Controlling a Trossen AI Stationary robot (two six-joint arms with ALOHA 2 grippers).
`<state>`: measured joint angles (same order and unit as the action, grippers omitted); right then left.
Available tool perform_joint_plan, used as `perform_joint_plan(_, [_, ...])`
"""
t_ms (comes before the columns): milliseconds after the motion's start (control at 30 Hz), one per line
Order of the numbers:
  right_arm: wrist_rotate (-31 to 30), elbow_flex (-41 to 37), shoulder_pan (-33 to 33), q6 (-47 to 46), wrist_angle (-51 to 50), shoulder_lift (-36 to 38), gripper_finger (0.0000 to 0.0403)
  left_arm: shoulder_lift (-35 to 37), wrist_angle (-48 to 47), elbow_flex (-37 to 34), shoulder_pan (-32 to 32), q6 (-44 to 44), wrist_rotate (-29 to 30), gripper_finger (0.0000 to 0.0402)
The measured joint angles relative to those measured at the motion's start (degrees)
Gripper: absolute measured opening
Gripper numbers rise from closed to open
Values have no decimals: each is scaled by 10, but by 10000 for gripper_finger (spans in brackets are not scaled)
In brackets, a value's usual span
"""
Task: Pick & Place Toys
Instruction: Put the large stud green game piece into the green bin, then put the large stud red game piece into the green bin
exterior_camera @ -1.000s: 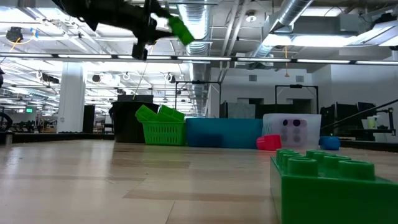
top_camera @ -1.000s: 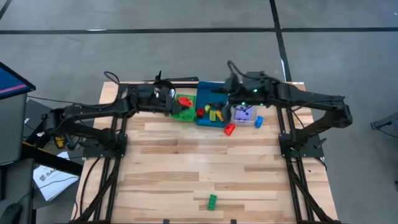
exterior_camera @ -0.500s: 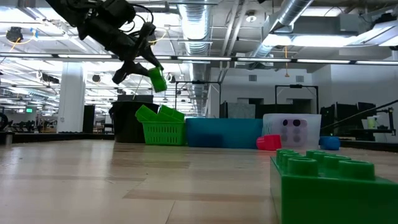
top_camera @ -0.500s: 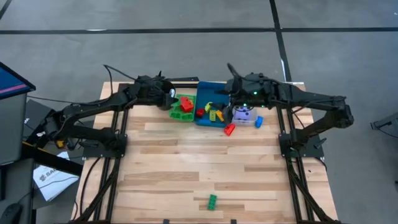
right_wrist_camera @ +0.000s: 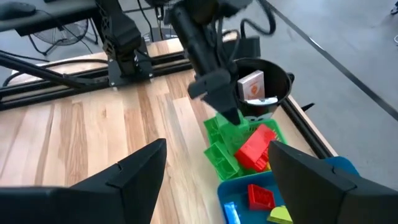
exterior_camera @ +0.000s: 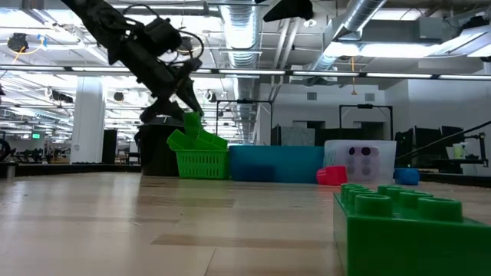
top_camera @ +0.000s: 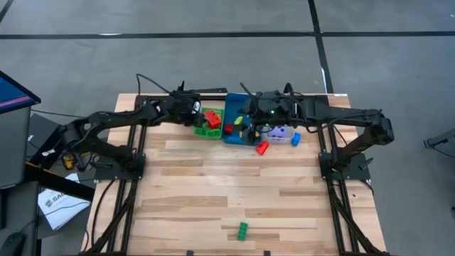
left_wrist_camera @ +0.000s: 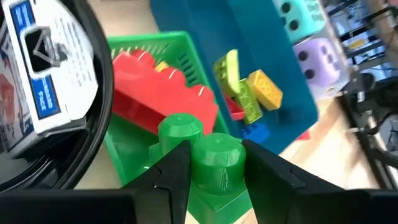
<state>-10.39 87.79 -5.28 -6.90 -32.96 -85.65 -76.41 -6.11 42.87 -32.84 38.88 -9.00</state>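
My left gripper (top_camera: 193, 114) is shut on a green brick (left_wrist_camera: 211, 165) just above the green tray (top_camera: 208, 125), which holds a red brick (left_wrist_camera: 163, 94). In the low view this gripper (exterior_camera: 181, 103) slants down with the brick (exterior_camera: 192, 123) over the tray (exterior_camera: 201, 159). My right gripper (top_camera: 247, 121) is open and empty, high over the blue tray (top_camera: 237, 132), which holds several bricks. A purple die (top_camera: 279, 132) lies to the right of the blue tray. A cyan die (left_wrist_camera: 300, 12) shows beside the purple one. A card pack (right_wrist_camera: 252, 84) stands in the black cup (right_wrist_camera: 268, 79). My left gripper pinches the green brick by two opposite sides (left_wrist_camera: 189, 171) between its two fingers, studs facing the wrist. The fingers (exterior_camera: 175, 90) slant down from the table's left. The brick hangs at the fingertips, clear of the green tray's rim.
A red brick (top_camera: 262, 147) and a blue brick (top_camera: 296, 139) lie on the table near the purple die. A green brick (top_camera: 243, 230) lies alone near the front edge, close to the low camera (exterior_camera: 399, 222). The wide wooden middle of the table (top_camera: 227, 185) is bare.
My left gripper has come down with the green brick and tipped its fingers downward, from high above to just over the green tray. My right gripper has come down a little, with hardly any move sideways.
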Motion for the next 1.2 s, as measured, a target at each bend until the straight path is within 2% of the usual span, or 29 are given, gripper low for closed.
perform_joint_plan(333, [0, 0, -2, -2, 1, 6, 276, -20, 2, 0, 0, -1, 11, 155])
perform_joint_plan(633, [0, 0, -1, -2, 1, 6, 276, -17, 2, 0, 0, -1, 9, 235])
perform_joint_plan(767, [0, 0, 1, -2, -8, 19, 276, 13, 19, 0, 0, 7, -27, 253])
perform_joint_plan(900, [-3, 0, 15, -22, -50, 53, 276, 84, 31, 0, 9, 32, -52, 252])
perform_joint_plan(1000, [-46, 0, 37, -58, -108, 89, 276, 144, 36, 0, 35, 34, -41, 244])
perform_joint_plan(1100, [-129, 0, 72, -118, -193, 124, 276, 188, 47, 0, 77, 34, -11, 237])
perform_joint_plan(1200, [-209, 0, 121, -220, -279, 149, 276, 207, 58, 0, 128, 34, 40, 233])
